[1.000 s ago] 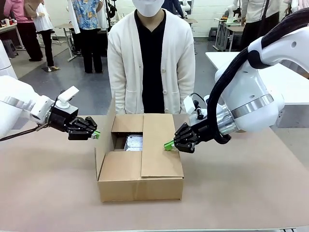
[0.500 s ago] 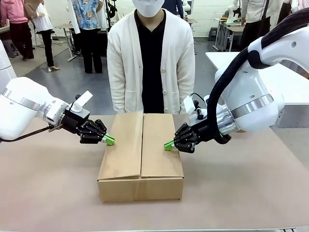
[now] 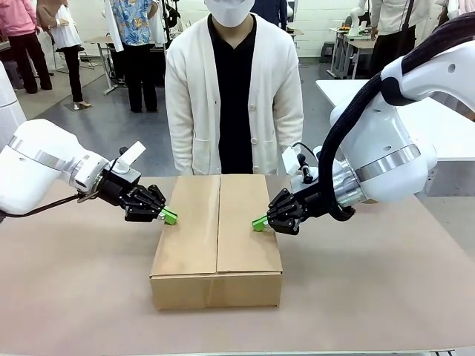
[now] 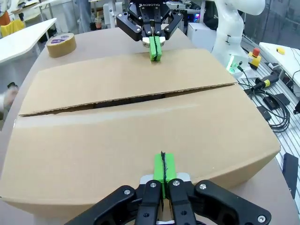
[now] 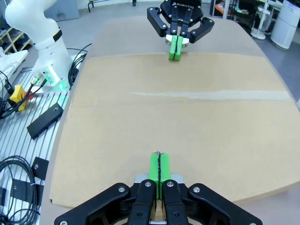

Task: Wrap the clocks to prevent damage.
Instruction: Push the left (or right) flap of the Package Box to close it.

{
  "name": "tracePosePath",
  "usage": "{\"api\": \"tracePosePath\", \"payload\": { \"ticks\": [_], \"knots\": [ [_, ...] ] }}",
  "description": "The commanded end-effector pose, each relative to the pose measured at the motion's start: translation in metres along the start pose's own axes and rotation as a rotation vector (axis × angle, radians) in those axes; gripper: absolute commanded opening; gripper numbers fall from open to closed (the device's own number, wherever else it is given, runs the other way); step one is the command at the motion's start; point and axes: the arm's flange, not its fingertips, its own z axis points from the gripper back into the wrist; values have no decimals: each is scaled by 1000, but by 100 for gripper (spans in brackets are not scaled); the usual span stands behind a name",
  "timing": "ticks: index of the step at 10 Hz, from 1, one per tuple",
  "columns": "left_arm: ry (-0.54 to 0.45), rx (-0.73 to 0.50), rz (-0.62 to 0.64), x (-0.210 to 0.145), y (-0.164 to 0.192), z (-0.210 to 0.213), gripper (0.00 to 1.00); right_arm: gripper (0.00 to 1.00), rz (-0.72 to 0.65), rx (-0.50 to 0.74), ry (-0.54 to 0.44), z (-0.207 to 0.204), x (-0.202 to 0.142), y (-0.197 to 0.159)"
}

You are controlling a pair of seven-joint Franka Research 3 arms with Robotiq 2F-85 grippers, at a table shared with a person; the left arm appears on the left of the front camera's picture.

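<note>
As seen from the front, found plain brown cardboard box (image 3: 216, 245) mid-table, flaps shut, between left gripper (image 3: 169, 216) and right gripper (image 3: 258, 222), both pinched closed, empty. From left wrist, noted thin dark gap along seam (image 4: 126, 99); from right wrist, saw pale flush seam.

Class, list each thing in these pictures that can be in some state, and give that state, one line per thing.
Cardboard box: both top flaps folded down, seam untaped, slight gap along it.
Left gripper: shut, holding nothing, fingers at the box's left top edge.
Right gripper: shut, holding nothing, fingers at the box's right top edge.
Tape roll: lying flat, untouched.
</note>
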Motion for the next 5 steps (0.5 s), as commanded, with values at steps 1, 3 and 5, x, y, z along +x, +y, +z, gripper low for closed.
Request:
{"api": "tracePosePath", "payload": {
  "ticks": [1, 3, 5],
  "knots": [
    [142, 38, 26, -33, 4, -16, 0, 1, -7, 3, 8, -3, -4, 0],
    [1, 0, 5, 0, 0, 0, 0, 1, -7, 3, 8, -3, -4, 0],
    [1, 0, 5, 0, 0, 0, 0, 1, -7, 3, 8, -3, -4, 0]
  ]
}}
